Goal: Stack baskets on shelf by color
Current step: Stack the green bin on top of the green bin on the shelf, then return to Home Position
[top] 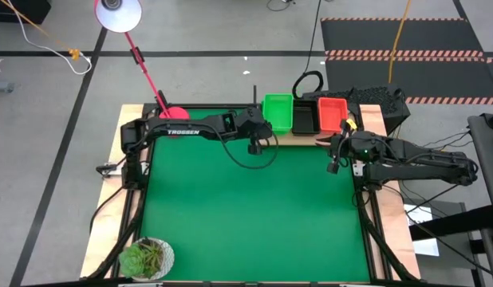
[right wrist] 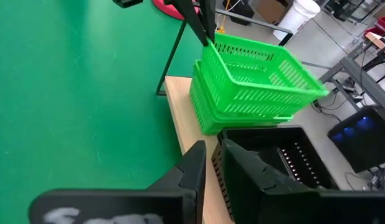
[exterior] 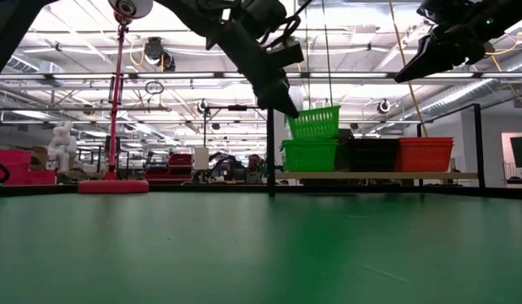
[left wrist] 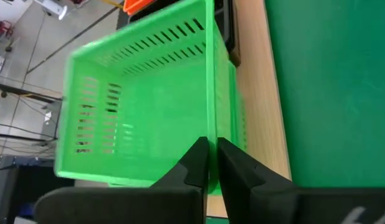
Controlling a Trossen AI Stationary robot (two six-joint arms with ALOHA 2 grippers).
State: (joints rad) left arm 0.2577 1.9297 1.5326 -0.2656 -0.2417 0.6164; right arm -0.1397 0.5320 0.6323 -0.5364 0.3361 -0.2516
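Note:
My left gripper (top: 265,130) (exterior: 285,100) is shut on a green basket (exterior: 313,122) (left wrist: 142,99), carried tilted just over the green basket stack (exterior: 310,155) (right wrist: 242,109) at the shelf's left end. The black baskets (top: 304,118) (exterior: 375,154) stand in the middle of the light wooden shelf (top: 298,139) (exterior: 379,176), and the orange-red baskets (top: 332,114) (exterior: 426,154) at its right end. My right gripper (top: 333,153) (exterior: 413,72) (right wrist: 210,163) hovers slightly open and empty, raised near the shelf's front edge, over the black baskets. My left gripper pinches the rim of the green basket's near wall (left wrist: 209,134) (right wrist: 212,42), close to its left corner, one finger inside the basket and one outside. The fingers slant down from the table's left and lie along the wall. The basket is tilted over the green stack.
A thin black post (exterior: 270,152) stands at the shelf's left end, right beside the held basket. The lamp's round red base (top: 173,114) and slanted pole sit at the far left. A potted plant (top: 147,257) is at the near left corner. The green mat (top: 254,215) lies open.

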